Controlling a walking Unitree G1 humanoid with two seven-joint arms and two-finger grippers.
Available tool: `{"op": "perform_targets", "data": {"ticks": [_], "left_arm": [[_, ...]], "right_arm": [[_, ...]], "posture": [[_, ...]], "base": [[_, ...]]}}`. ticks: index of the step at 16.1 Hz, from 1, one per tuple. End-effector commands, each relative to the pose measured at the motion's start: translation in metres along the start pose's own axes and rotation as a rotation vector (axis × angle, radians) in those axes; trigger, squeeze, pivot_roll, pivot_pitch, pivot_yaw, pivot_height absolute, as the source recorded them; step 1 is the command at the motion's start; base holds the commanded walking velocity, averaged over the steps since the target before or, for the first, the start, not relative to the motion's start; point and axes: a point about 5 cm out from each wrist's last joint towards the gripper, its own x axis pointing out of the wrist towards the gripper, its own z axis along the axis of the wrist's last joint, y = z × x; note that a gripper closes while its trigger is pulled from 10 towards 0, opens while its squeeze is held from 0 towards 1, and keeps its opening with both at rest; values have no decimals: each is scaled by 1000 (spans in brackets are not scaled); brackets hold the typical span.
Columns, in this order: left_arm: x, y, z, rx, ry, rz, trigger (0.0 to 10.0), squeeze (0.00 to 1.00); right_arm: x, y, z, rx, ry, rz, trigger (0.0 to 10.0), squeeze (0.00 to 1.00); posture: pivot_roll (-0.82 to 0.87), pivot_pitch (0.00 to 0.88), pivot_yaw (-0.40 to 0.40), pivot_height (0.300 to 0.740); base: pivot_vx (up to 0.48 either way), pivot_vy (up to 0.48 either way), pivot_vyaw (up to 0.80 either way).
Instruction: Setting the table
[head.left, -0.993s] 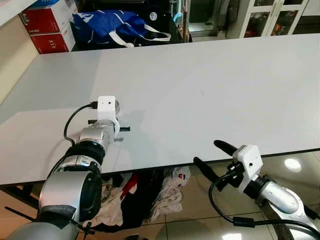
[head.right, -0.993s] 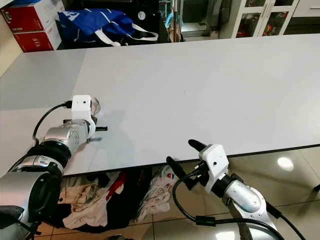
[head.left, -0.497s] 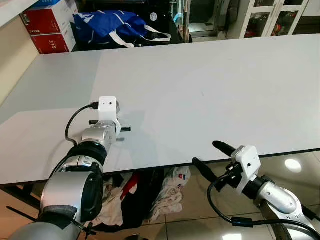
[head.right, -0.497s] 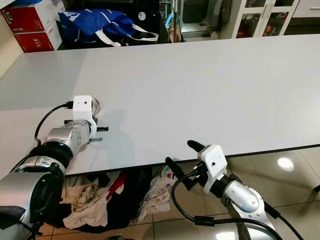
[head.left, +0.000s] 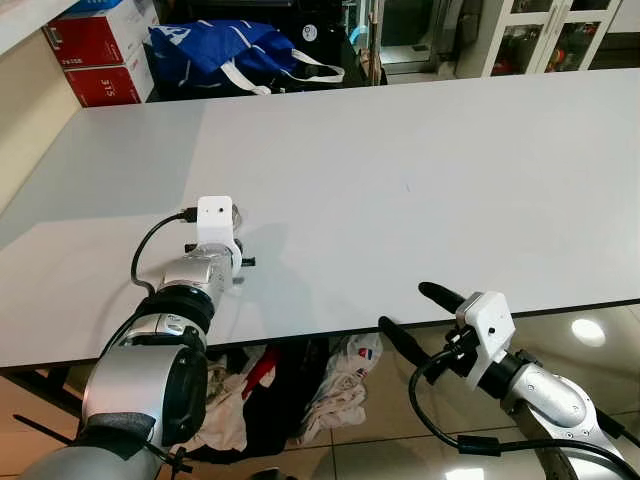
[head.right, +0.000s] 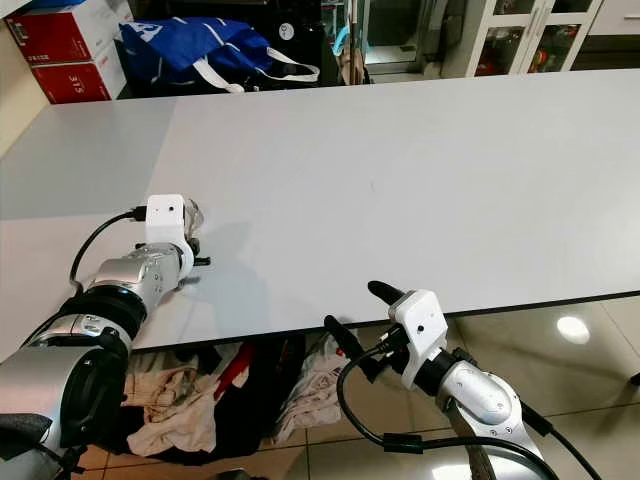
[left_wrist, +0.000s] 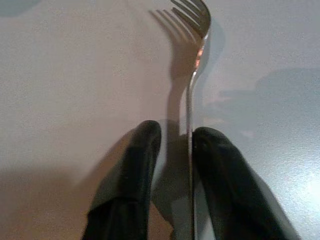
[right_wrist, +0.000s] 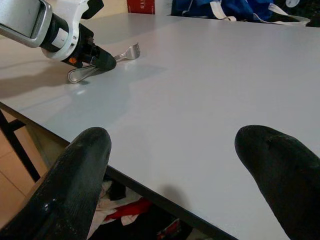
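**Left wrist view: fork low on the table, not yet gripped**

Left wrist view shows my left gripper (left_wrist: 172, 145) nearly closed around the fork (left_wrist: 192, 90), its handle against one finger, tines ahead, tipped up on its edge on the white table (head.left: 420, 150). In the eye view that sits at left centre, near my edge, where a place setting would go. At lower right, my right gripper (head.left: 410, 315) hangs wide apart at the table edge, holding nothing, likely kept clear.
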Motion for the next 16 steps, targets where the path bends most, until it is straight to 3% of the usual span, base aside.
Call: {"op": "perform_targets", "data": {"ticks": [1, 13, 16], "left_arm": [[2, -3, -22, 5, 95, -8, 10000, 1000], [-1, -13, -8, 59, 36, -35, 10000, 1000], [-4, -20, 8, 76, -21, -57, 10000, 1000]], "right_arm": [[0, 1, -2, -9, 7, 9, 10000, 0], [0, 3, -5, -4, 16, 15, 10000, 0], [-1, 4, -7, -3, 19, 17, 10000, 0]], "posture": [[-105, 12, 78, 731], [-99, 8, 78, 731], [-100, 8, 78, 731]], "base": [[0, 0, 0], [0, 0, 0], [0, 0, 0]]}}
